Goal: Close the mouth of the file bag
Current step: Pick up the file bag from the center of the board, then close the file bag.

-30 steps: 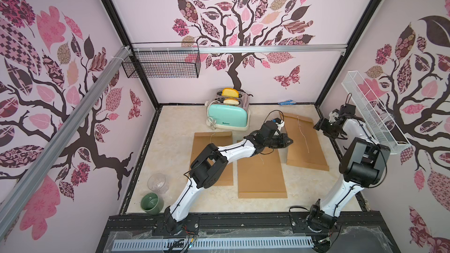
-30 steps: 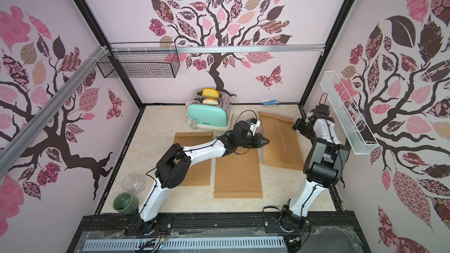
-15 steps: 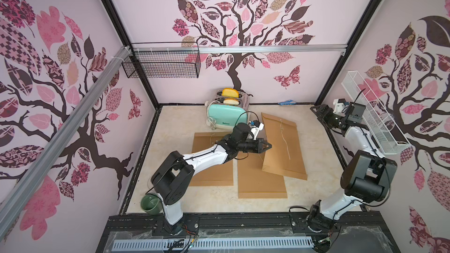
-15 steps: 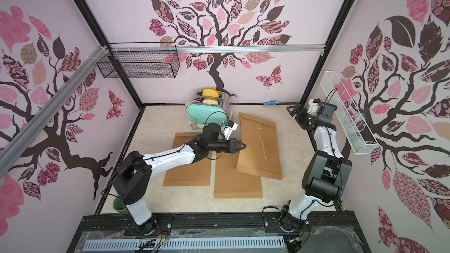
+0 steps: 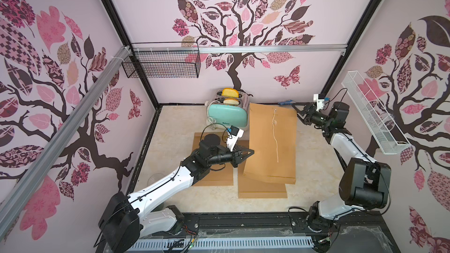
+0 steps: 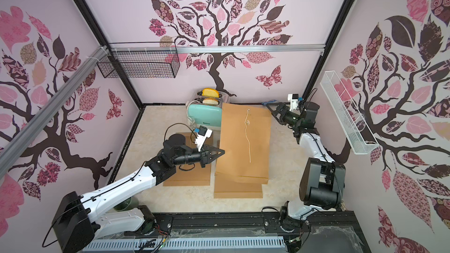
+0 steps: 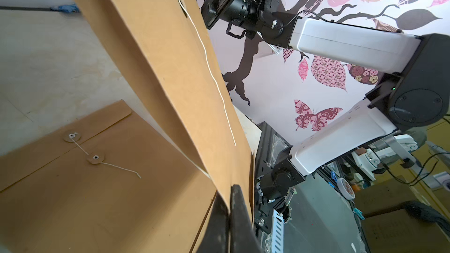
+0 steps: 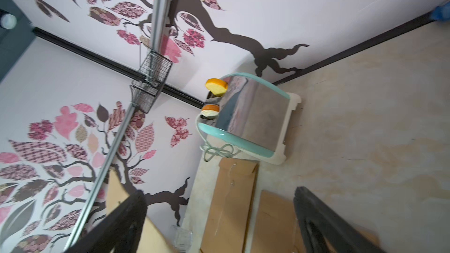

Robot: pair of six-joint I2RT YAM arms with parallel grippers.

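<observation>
Brown file bag (image 5: 272,147) is hanging pinched in the left gripper (image 5: 250,152); right gripper (image 5: 297,112) is gaping empty; string (image 5: 275,139) is dangling, untied.

The 2 top views are bright under even, diffuse light, sharp across the worktop (image 5: 175,127), with soft, faint shadows. The wide lens splays the walls (image 5: 48,93) outward at the edges. The left wrist view keeps the file bag (image 7: 170,69) crisp. The right wrist view is fairly clear (the toaster (image 8: 253,118) keeps its edges).
</observation>
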